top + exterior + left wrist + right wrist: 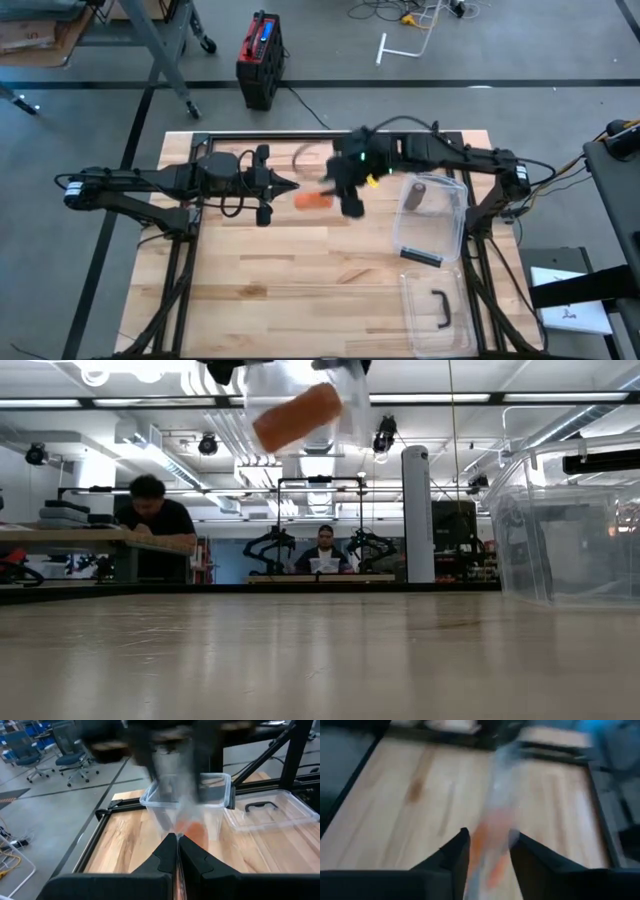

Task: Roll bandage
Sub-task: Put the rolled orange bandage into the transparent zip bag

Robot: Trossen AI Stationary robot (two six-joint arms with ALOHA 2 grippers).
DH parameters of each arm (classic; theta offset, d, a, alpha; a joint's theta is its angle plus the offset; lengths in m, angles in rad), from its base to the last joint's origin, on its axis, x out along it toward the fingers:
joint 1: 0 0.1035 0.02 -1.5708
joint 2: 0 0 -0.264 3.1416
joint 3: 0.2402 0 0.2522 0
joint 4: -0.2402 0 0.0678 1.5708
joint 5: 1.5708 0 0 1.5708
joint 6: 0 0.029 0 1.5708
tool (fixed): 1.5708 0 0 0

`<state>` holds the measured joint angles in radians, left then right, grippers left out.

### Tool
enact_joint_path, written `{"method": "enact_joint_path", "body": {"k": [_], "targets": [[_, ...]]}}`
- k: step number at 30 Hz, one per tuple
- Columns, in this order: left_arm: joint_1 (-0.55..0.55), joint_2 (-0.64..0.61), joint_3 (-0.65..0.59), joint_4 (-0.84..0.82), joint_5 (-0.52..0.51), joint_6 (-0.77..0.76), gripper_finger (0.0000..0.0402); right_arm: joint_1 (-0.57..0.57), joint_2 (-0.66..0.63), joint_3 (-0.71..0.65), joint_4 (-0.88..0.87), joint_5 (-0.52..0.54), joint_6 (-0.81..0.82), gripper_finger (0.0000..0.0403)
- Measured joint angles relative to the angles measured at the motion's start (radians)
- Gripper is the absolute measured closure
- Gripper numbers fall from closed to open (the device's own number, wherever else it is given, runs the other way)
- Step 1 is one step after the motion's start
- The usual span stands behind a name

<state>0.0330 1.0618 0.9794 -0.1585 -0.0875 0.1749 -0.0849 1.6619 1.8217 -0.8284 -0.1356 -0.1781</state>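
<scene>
Overhead, the orange bandage (pixel 314 200) hangs in the air between both arms.

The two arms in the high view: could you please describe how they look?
Both are dark, slender, jointed arms with black cables looping along them. The left gripper tapers to a point. The right gripper shows small green lights on its wrist. In the wrist views, each gripper's jaws are black and angular.

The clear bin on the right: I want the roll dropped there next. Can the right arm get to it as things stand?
Probably yes: the clear bin sits open-topped beside the right gripper, with nothing between.
</scene>
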Motion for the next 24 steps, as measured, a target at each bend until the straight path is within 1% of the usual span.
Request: {"method": "enact_joint_path", "body": {"k": [2, 3, 4, 7, 8, 10, 12, 13, 14, 15, 16, 17, 18, 20, 21, 22, 24], "targets": [[0.000, 0.000, 0.000, -0.004, 0.000, 0.000, 0.0401, -0.007, 0.000, 0.000, 0.038, -0.045, 0.022, 0.0257], [0.000, 0.000, 0.000, -0.004, 0.000, 0.000, 0.0401, -0.004, 0.000, 0.001, 0.035, -0.071, 0.002, 0.0251], [0.000, 0.000, 0.000, -0.003, 0.000, 0.000, 0.0401, 0.003, 0.000, 0.001, 0.028, -0.072, -0.025, 0.0246], [-0.001, 0.000, 0.000, -0.004, 0.000, 0.000, 0.0401, -0.001, 0.000, 0.001, -0.022, 0.059, -0.026, 0.0247], [-0.001, 0.000, 0.000, -0.003, 0.001, 0.000, 0.0401, -0.017, 0.001, 0.000, -0.031, 0.073, -0.013, 0.0255], [-0.003, 0.000, 0.000, -0.004, 0.001, -0.001, 0.0401, -0.032, 0.003, -0.012, -0.025, 0.044, 0.005, 0.0286], [-0.003, 0.000, 0.000, -0.003, 0.001, -0.001, 0.0401, -0.023, 0.007, -0.020, -0.027, 0.005, 0.004, 0.0334], [-0.003, 0.000, 0.000, -0.001, 0.001, -0.001, 0.0401, -0.013, 0.009, -0.027, -0.028, 0.003, -0.003, 0.0364], [-0.003, 0.000, 0.000, 0.001, 0.001, -0.001, 0.0401, -0.008, 0.011, -0.034, -0.034, 0.019, -0.022, 0.0382], [-0.004, 0.000, 0.000, 0.001, 0.001, -0.001, 0.0401, -0.006, 0.012, -0.039, -0.041, 0.058, -0.028, 0.0391], [-0.004, 0.000, 0.000, 0.000, 0.001, -0.001, 0.0401, -0.009, 0.012, -0.041, -0.040, 0.095, -0.016, 0.0391], [-0.004, 0.000, 0.000, 0.000, 0.002, -0.001, 0.0401, -0.016, 0.012, -0.040, -0.025, 0.095, 0.009, 0.0390], [-0.004, 0.000, 0.000, 0.000, 0.002, -0.001, 0.0401, -0.021, 0.012, -0.039, -0.003, 0.040, 0.020, 0.0391], [-0.004, 0.000, 0.000, 0.002, 0.001, -0.002, 0.0401, -0.005, 0.010, -0.030, 0.011, -0.134, -0.017, 0.0398], [-0.004, 0.000, 0.000, 0.001, 0.001, -0.001, 0.0401, 0.010, 0.010, -0.026, 0.010, -0.177, -0.054, 0.0400], [-0.004, 0.000, 0.000, 0.001, 0.003, -0.001, 0.0402, 0.019, 0.010, -0.023, 0.008, -0.136, -0.073, 0.0401], [-0.005, 0.000, 0.000, 0.001, 0.003, -0.001, 0.0402, 0.019, 0.009, -0.020, -0.011, 0.089, -0.025, 0.0401]]}}
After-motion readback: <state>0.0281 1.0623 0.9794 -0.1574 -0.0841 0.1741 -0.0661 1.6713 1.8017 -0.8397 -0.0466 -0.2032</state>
